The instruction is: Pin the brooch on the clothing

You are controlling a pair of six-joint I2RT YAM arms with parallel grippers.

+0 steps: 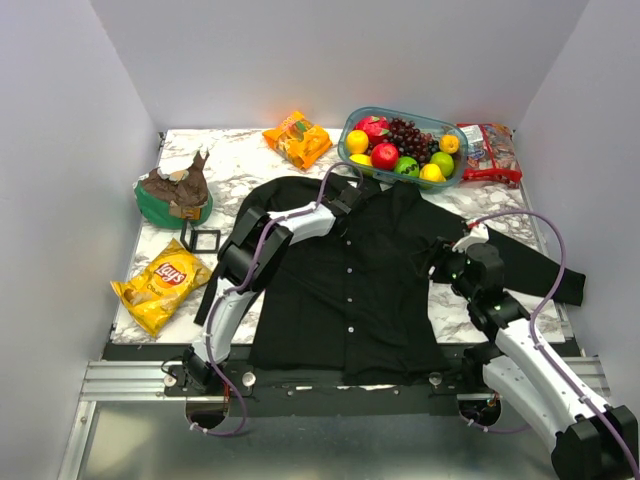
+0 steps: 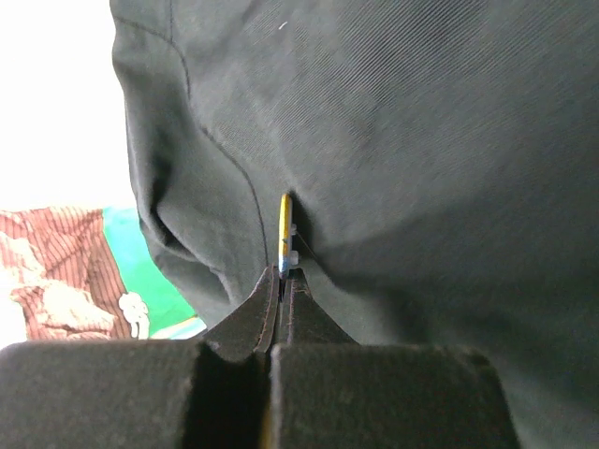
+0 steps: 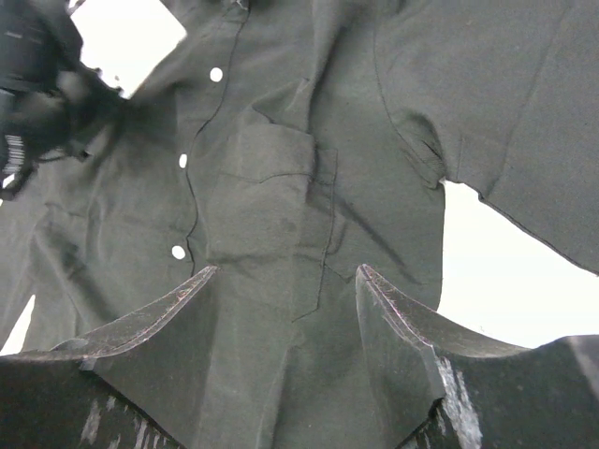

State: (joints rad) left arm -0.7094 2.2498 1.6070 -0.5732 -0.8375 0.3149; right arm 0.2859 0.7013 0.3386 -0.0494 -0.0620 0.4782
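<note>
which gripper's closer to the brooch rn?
Left. The left gripper is shut on the brooch, holding it edge-on against the shirt. The right gripper sits open over the shirt's front, apart from the brooch.

Marble table (image 1: pixel 240 160) under shirt (image 1: pixel 370 290), chips (image 1: pixel 163 285)

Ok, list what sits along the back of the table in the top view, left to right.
Green bowl → orange bag → fruit tub → red packet.
</note>
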